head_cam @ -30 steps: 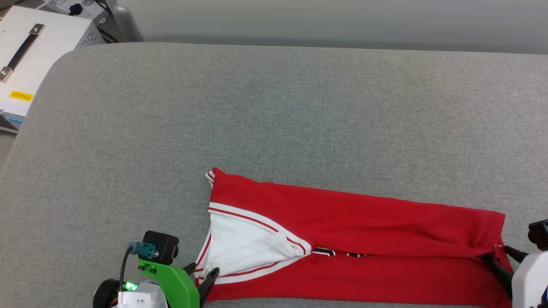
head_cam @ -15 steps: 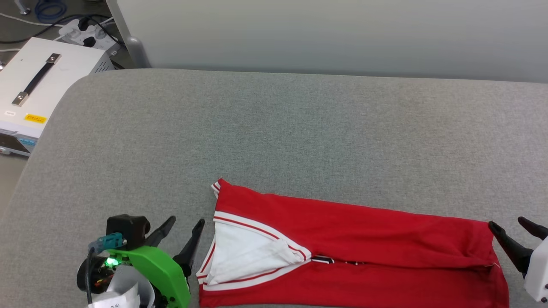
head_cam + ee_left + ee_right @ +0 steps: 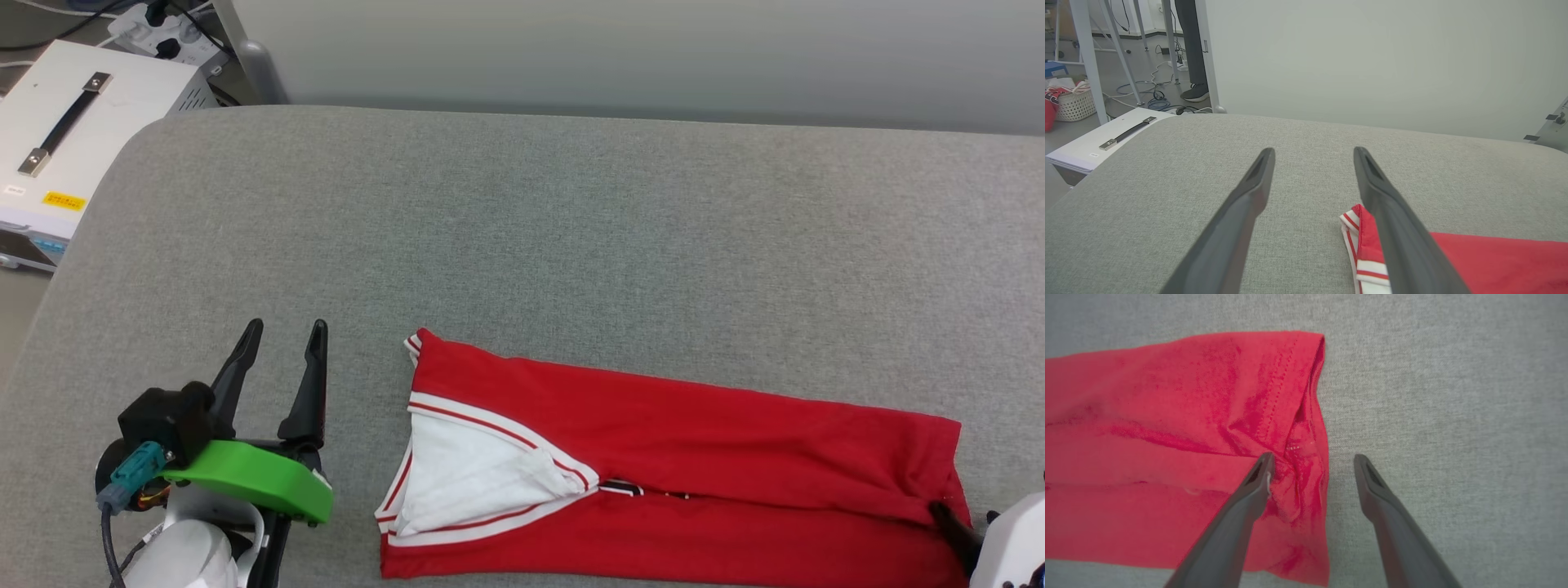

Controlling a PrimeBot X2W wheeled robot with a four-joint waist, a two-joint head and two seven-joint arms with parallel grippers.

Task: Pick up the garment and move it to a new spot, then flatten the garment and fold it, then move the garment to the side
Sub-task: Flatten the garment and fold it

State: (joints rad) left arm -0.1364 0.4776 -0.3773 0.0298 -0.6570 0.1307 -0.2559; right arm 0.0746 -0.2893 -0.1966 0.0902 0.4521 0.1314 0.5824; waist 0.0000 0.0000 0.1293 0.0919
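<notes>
Two grippers, left gripper (image 3: 286, 324) and right gripper (image 3: 1310, 459), one garment (image 3: 694, 441), one white case (image 3: 73, 139).

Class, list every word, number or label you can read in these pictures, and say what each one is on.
Nothing here can be read.
Black lettering on the garment: only a sliver shows at the fold, unreadable.
Yellow sticker on the white case: print too small to read.

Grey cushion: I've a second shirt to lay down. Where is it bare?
Bare: the stretch between the red jersey and the far wall, plus the left end beside the white case. Crowded: the near edge, jersey plus both jaws.
</notes>
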